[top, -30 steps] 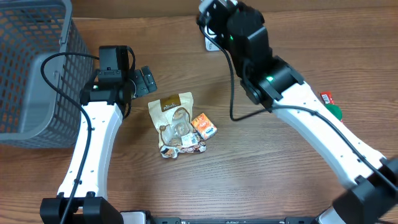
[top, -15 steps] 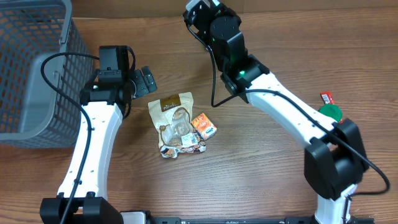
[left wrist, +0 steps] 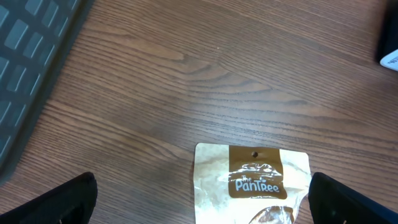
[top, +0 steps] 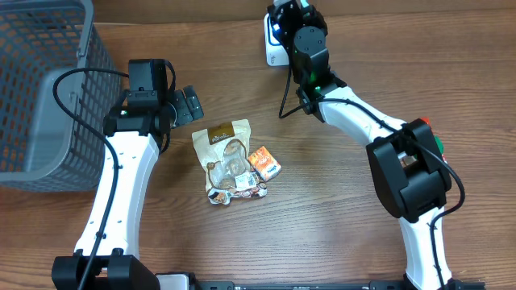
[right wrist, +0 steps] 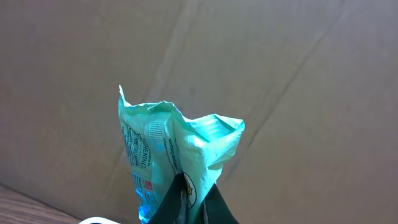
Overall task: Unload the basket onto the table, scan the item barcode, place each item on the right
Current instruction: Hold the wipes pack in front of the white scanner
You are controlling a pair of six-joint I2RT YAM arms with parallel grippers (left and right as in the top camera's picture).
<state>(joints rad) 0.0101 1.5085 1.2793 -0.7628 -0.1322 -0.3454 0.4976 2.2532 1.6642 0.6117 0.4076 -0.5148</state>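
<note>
Basket (top: 40,89) stood far left. A pouch (left wrist: 252,180) marked "PanTree" and an orange packet (top: 264,163) lay mid-table, clear of both arms. We noted the teal packet (right wrist: 168,149) pinched at its lower end by the right gripper (right wrist: 186,202), beside the scanner (top: 272,50). Its long axis was upright in the wrist view, print too small to read. Left gripper (top: 189,104) gaped wide, empty.
</note>
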